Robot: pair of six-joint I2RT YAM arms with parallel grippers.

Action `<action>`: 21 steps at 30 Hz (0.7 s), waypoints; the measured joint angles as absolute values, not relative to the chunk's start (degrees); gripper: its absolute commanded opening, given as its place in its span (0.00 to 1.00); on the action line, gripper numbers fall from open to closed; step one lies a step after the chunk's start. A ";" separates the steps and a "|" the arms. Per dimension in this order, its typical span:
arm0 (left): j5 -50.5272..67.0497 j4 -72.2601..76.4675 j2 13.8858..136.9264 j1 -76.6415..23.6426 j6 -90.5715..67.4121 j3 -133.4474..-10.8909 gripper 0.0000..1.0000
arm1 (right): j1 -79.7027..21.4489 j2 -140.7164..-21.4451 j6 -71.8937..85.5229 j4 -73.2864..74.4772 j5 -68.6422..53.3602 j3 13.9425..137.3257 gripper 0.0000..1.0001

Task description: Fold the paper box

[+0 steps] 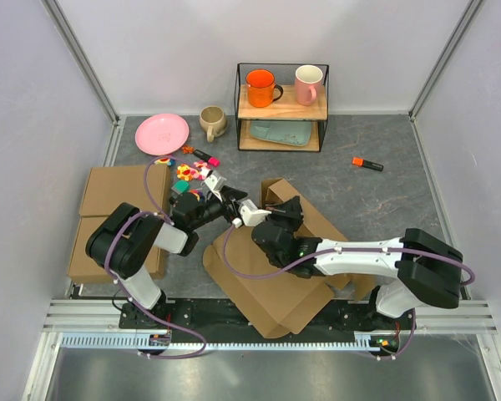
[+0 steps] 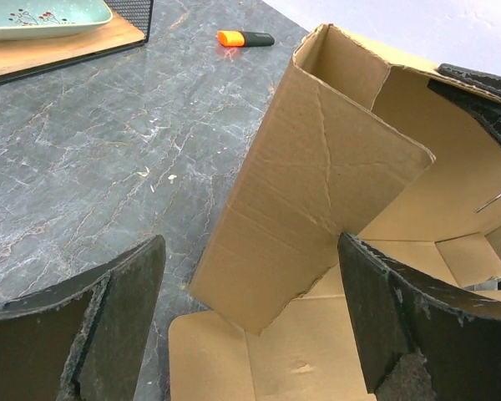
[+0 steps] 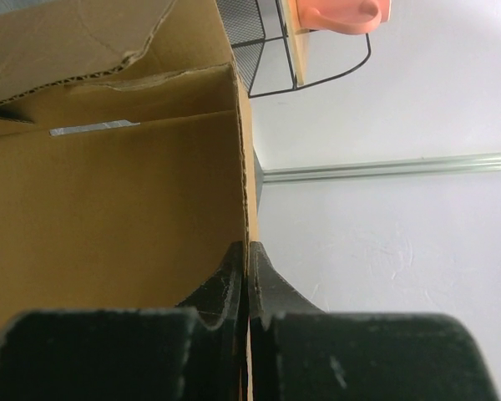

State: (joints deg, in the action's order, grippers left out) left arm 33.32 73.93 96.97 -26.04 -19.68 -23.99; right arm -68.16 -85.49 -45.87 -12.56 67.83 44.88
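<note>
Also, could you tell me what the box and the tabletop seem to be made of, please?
The box: corrugated cardboard, matte brown; fluting shows at a ragged edge. The tabletop: dark grey with pale veins like stone, low sheen; may well be a printed mat or laminate.

From overhead, the top camera looks down on everything, far off. Both wrist cameras sit close, facing the paper box (image 1: 271, 305), which all three views share, mid-frame.

Table (image 1: 384, 138): grey marbled top. Walls (image 1: 234, 42): plain white panels enclosed three sides, aluminium posts (image 1: 83, 63) at corners. Shelf (image 1: 282, 107): black wire, two wooden tiers, stood rear.
</note>
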 measured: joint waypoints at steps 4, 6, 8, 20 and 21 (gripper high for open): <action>33.58 74.00 97.17 -25.76 -19.68 -23.99 0.91 | -68.03 -87.44 -45.87 -11.92 69.95 45.95 0.05; 33.63 74.13 97.69 -25.56 -19.70 -23.99 0.91 | -68.03 -87.83 -45.78 -11.38 70.39 46.35 0.04; 33.65 74.11 98.32 -25.45 -19.86 -24.01 0.91 | -68.03 -87.92 -45.45 -10.76 70.46 46.57 0.04; 35.14 74.06 101.78 -25.65 -21.87 -29.45 0.91 | -68.03 -89.41 -41.36 -7.11 71.99 48.66 0.04; 35.20 74.11 101.91 -25.78 -21.89 -30.06 0.91 | -68.03 -89.41 -41.06 -6.90 71.99 48.73 0.04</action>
State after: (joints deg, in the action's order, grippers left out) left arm 35.20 74.11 101.91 -25.78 -21.89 -30.06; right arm -68.03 -89.41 -41.06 -6.90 71.99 48.73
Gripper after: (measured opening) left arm 0.913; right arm 0.058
